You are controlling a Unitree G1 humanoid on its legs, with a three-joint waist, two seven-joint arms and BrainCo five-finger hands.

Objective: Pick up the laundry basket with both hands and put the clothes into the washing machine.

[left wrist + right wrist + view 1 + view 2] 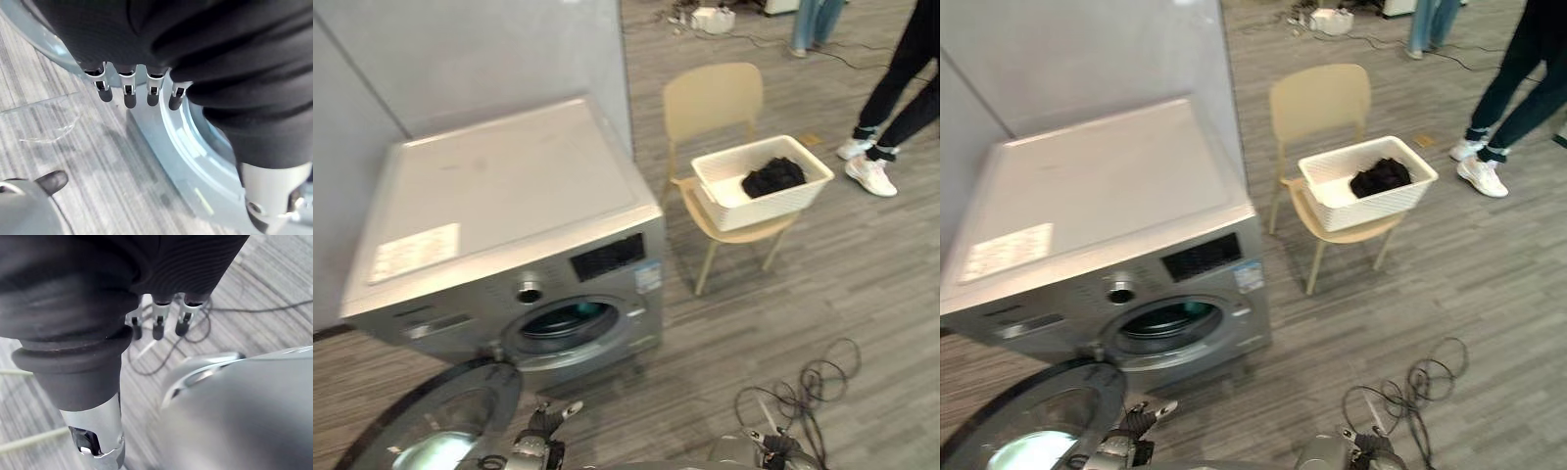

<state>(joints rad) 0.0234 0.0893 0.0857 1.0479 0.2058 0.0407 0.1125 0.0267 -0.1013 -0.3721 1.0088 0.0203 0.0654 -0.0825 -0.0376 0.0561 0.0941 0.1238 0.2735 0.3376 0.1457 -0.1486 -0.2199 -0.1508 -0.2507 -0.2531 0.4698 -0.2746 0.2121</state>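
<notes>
Hanging over the floor, left hand [126, 90] and right hand [158, 317] are both slack-fingered and empty. Well ahead and off to the right, the laundry basket [773, 208] sits on a chair [713, 98], clothes [773, 176] inside, its long axis roughly crosswise. Right hand's nearer. The washing machine [509, 186] stands left, door open.

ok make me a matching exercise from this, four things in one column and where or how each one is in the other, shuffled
Things:
1 laundry basket
2 black clothes
3 washer door
4 chair

Place or state:
a swung open
b resting on the chair seat
c beige, beside the washing machine
d lying inside the basket

Pairs: 1-b, 2-d, 3-a, 4-c
</notes>
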